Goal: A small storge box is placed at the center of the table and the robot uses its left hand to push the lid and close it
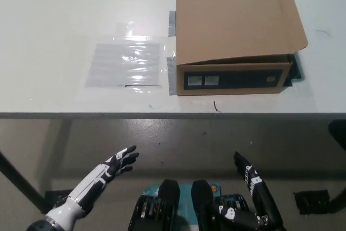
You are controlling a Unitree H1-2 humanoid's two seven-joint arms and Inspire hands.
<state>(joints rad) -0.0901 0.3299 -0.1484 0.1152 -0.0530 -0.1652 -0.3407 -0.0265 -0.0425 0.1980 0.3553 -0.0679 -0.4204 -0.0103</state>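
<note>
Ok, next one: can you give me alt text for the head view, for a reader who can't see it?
A brown cardboard storage box sits on a white table, its lid lying down over the top, with a clear plastic sheet to its left. Below the table edge, the white left hand and black right hand both hang open, touching nothing.

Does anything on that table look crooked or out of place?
Slightly. The cardboard box has its lid down but not flush: the lid's front edge bows above the box front and overhangs on the right. A clear plastic sheet lies flat beside it.
</note>
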